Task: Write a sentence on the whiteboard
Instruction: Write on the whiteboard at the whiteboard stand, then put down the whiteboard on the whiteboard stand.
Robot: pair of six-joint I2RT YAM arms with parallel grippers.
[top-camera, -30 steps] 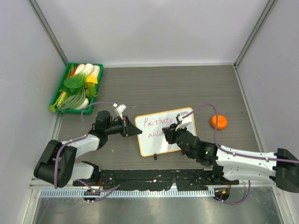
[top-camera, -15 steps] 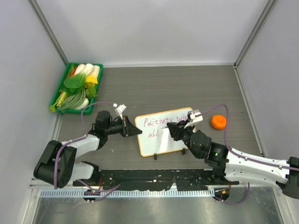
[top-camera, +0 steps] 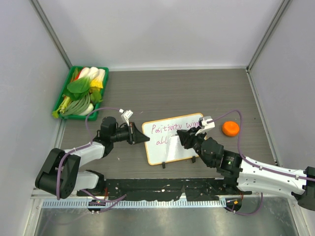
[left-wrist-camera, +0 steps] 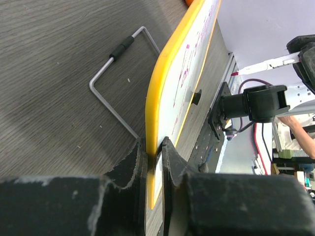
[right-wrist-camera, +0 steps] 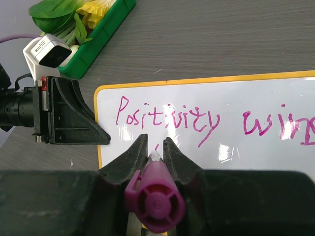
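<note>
The whiteboard point(top-camera: 170, 150) stands tilted on the table, orange-framed, and the purple sentence point(top-camera: 167, 129) on it reads "Positivity win..." with "all" below. My left gripper point(top-camera: 140, 136) is shut on the board's left edge; the left wrist view shows the yellow frame point(left-wrist-camera: 162, 88) pinched in the left gripper point(left-wrist-camera: 154, 142). My right gripper point(top-camera: 185, 139) hovers over the board's middle, shut on a purple marker point(right-wrist-camera: 155, 201). In the right wrist view the right gripper point(right-wrist-camera: 156, 142) points the marker at the board just under the sentence point(right-wrist-camera: 167, 118). The marker's tip is hidden.
A green tray point(top-camera: 65, 101) of vegetables sits at the back left, also seen as the green tray point(right-wrist-camera: 106, 24). An orange point(top-camera: 230, 128) lies right of the board. A bent wire stand point(left-wrist-camera: 115, 78) lies on the table behind the board.
My right gripper with the marker has shifted a little to the right over the board, uncovering more of the first line. The left gripper and board have not moved.
</note>
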